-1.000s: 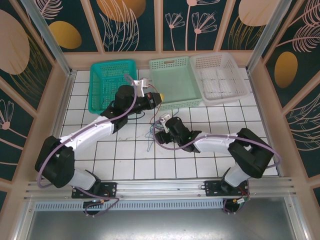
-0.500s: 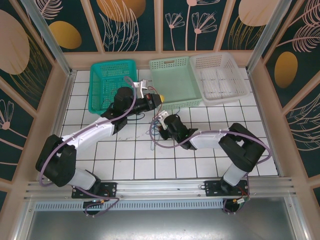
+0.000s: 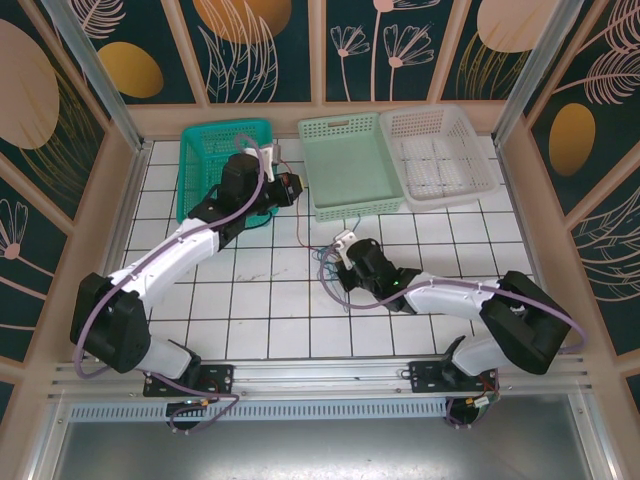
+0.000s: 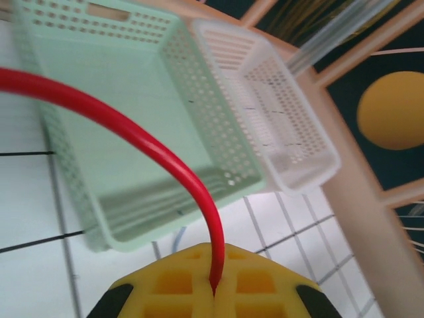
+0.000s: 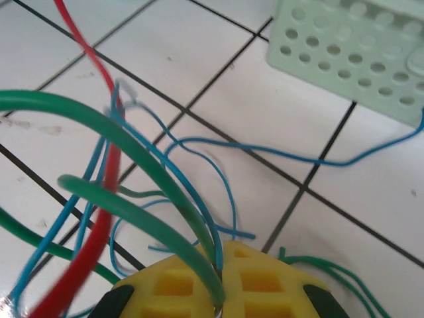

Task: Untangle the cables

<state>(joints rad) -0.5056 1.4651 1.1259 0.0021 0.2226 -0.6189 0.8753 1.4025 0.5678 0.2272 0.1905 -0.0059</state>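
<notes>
My left gripper point(image 4: 213, 291) is shut on the red cable point(image 4: 165, 156), which arcs up and away to the left from between the yellow fingers. In the top view the left gripper point(image 3: 291, 187) hangs beside the teal basket point(image 3: 205, 160), and the red cable point(image 3: 303, 222) runs down to the tangle point(image 3: 327, 268) on the tiles. My right gripper point(image 5: 222, 299) is shut on a green cable point(image 5: 142, 159) together with a thin blue cable point(image 5: 199, 199). It sits at the tangle's right edge point(image 3: 343, 249). Blue loops point(image 5: 265, 149) spread over the tiles ahead.
A mint basket point(image 3: 345, 165) and a white basket point(image 3: 440, 150) stand at the back, right of the teal one. The mint basket's corner point(image 5: 358, 53) is close ahead of the right gripper. Open tiles lie in front of the tangle.
The right gripper has shut on the green and blue cables and shifted slightly right. The left gripper has pulled back left toward the teal basket, drawing the red cable out.
</notes>
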